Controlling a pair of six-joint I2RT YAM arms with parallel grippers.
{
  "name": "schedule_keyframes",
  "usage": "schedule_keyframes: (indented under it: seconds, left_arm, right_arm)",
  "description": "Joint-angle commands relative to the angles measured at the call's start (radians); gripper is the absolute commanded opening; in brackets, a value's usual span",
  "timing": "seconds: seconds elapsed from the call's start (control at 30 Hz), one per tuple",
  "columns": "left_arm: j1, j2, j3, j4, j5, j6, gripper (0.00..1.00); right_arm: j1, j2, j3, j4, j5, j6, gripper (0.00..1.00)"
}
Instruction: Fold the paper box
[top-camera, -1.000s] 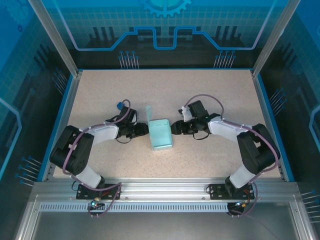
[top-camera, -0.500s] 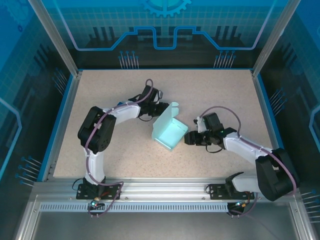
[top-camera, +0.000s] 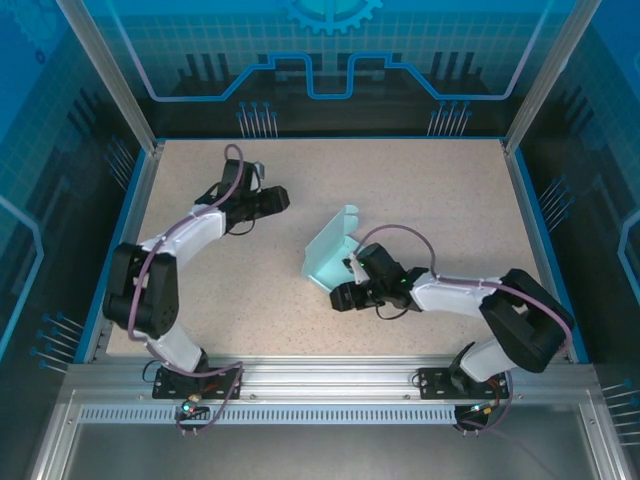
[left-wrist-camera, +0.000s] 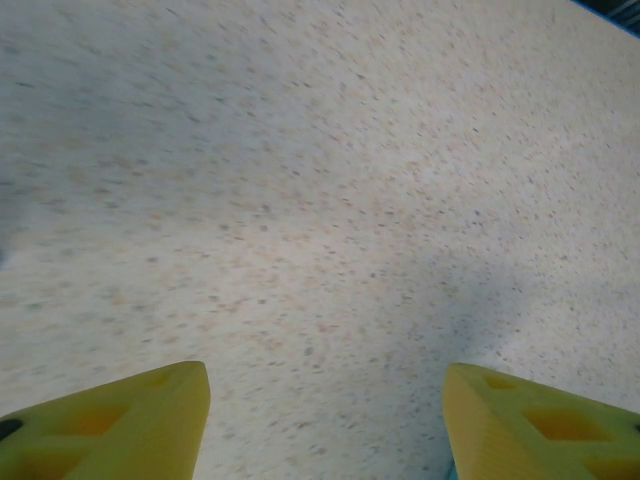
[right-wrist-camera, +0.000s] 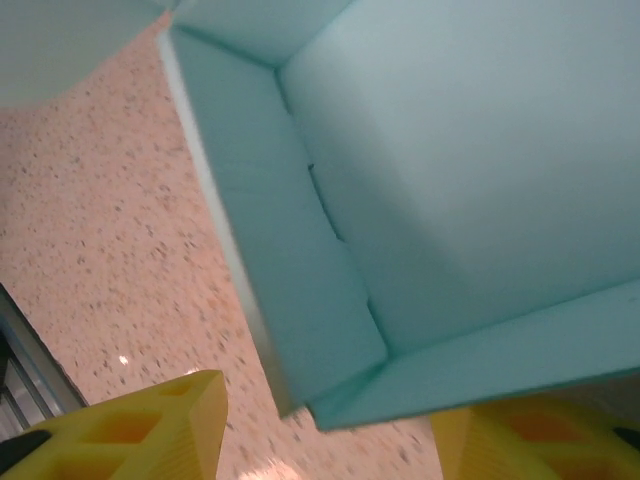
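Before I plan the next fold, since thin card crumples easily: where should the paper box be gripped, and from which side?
Probably the side wall of the paper box, from the near side where the right tool sits. It stands upright with a free rim, so one finger could go inside, one outside.

My paper box (right-wrist-camera: 450, 200) is thin pale blue card, matt and smooth, with soft creases at its folds. The table (top-camera: 420, 190) under it is matt, speckled and finely grainy. The fingers (left-wrist-camera: 110, 425) of my left gripper (left-wrist-camera: 325, 415) look like moulded yellow plastic with a dull sheen, and so do those of my right gripper (right-wrist-camera: 325, 430). The rail (top-camera: 320, 385) at the near edge is bare brushed metal.
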Motion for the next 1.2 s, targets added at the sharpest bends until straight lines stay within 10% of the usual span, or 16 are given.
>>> schedule_keyframes:
  seconds: [0.0, 0.63, 1.17]
  left_arm:
    - [0.052, -0.051, -0.07, -0.016, -0.114, 0.059, 0.66]
    - [0.224, 0.259, 0.193, -0.189, 0.021, 0.165, 0.78]
    - [0.204, 0.406, 0.345, -0.324, -0.061, 0.195, 0.64]
  right_arm:
    - [0.044, 0.061, 0.091, 0.127, 0.041, 0.014, 0.57]
    - [0.02, 0.227, 0.286, 0.125, 0.079, -0.057, 0.57]
    - [0.013, 0.214, 0.283, 0.082, 0.064, -0.07, 0.56]
